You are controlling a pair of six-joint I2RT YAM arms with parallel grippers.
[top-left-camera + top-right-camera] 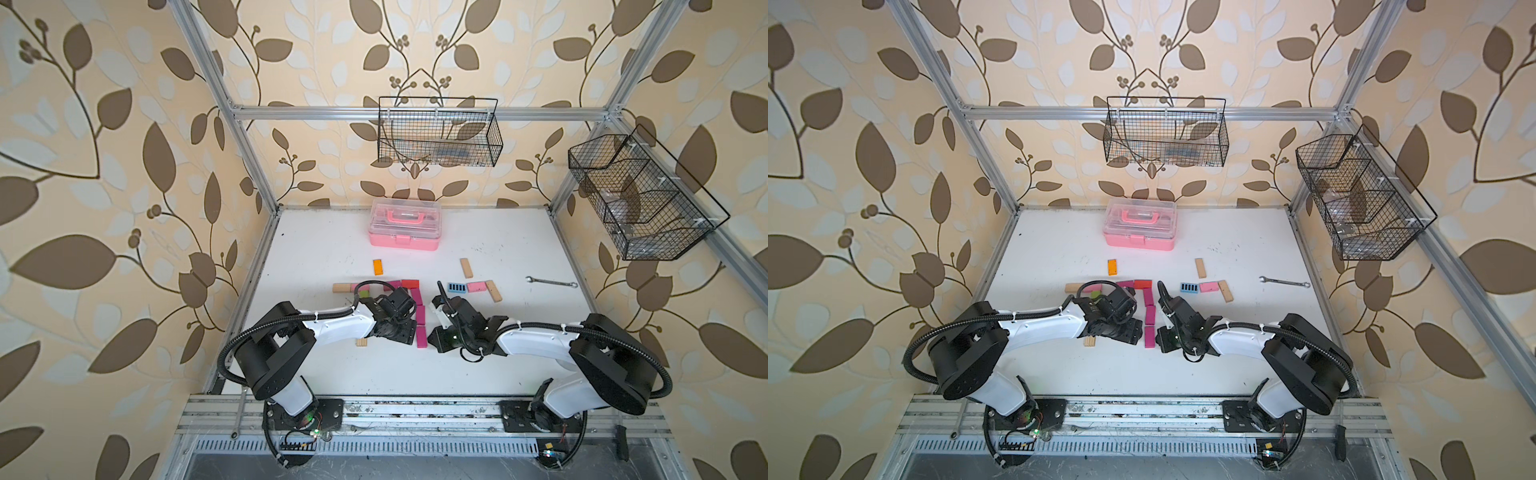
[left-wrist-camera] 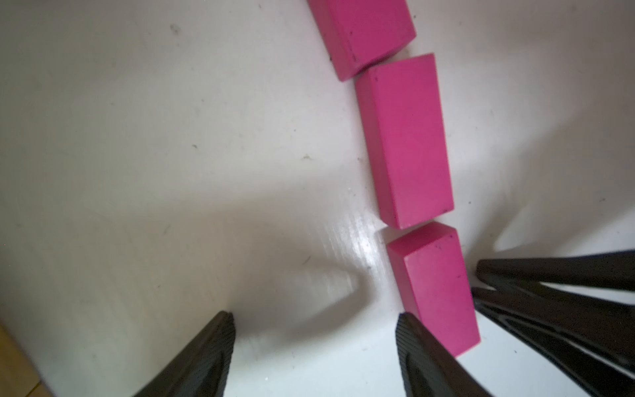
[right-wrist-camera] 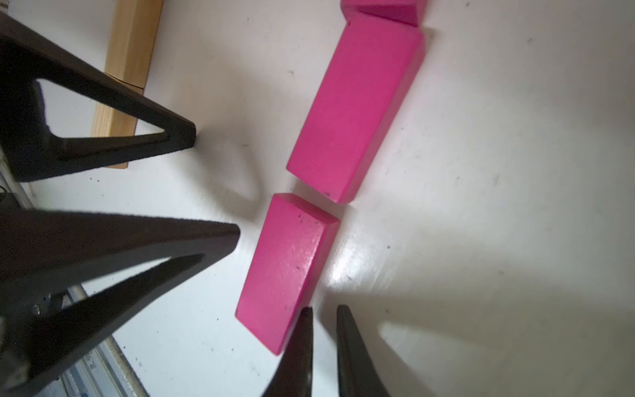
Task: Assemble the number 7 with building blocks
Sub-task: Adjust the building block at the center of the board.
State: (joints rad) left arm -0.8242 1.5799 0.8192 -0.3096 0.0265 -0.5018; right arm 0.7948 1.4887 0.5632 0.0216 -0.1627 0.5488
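The number 7 lies mid-table in both top views: a magenta block and a red block form the bar, and a column of three magenta blocks runs down toward me. My left gripper is open over bare table, one finger beside the lowest magenta block. My right gripper is shut and holds nothing; its finger rests against that block's other long side. In a top view the left gripper and right gripper flank that block.
Loose blocks lie around: orange, wood, lime green, wood, blue-striped, light pink, wood, wood. A pink case stands at the back, a wrench to the right.
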